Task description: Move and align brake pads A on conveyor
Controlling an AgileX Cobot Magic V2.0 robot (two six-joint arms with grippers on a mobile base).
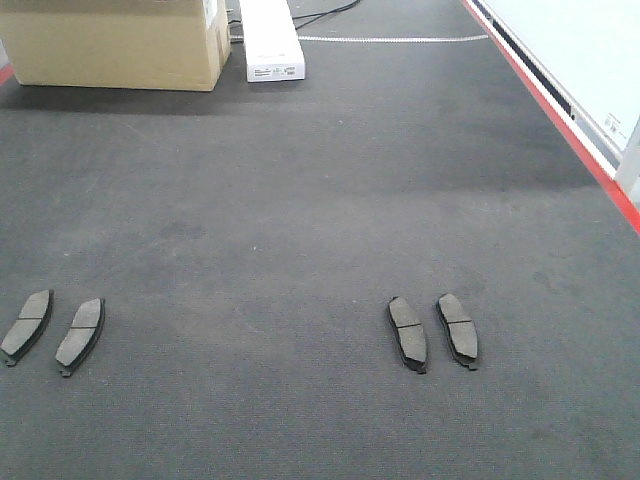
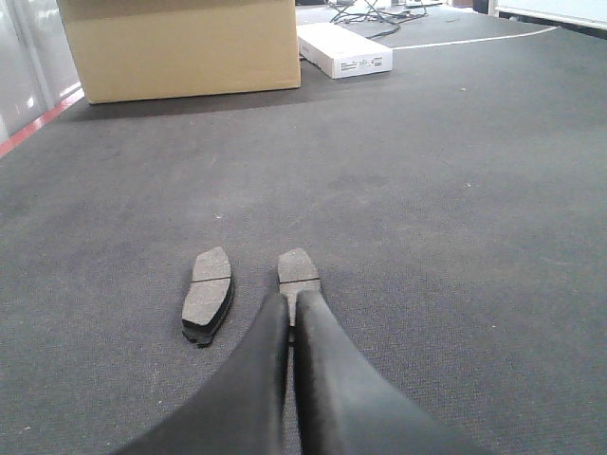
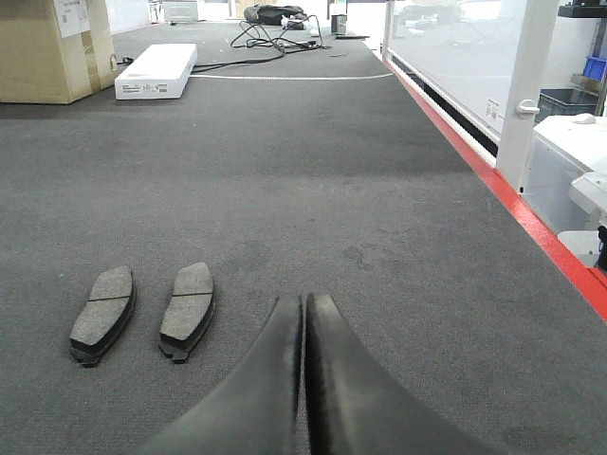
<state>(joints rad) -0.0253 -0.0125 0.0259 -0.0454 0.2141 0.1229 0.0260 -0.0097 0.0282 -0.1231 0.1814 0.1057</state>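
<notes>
Your conveyor (image 1: 320, 200) is rough charcoal belt with a red edge stripe (image 1: 560, 120) at 2 o'clock. A cardboard box (image 1: 115, 45) and white carton (image 1: 270, 40) sit at 11–12 o'clock. The brake pads A lie flat in pairs at 8 (image 1: 52, 332) and 4 o'clock (image 1: 433, 331). Left gripper (image 2: 291, 308) and right gripper (image 3: 304, 308) have jaws pressed together, empty.

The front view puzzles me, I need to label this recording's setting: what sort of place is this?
Probably a factory or warehouse line: a wide charcoal conveyor with a red edge stripe, four brake pads laid on it in pairs, and a cardboard box at the far end.
</notes>
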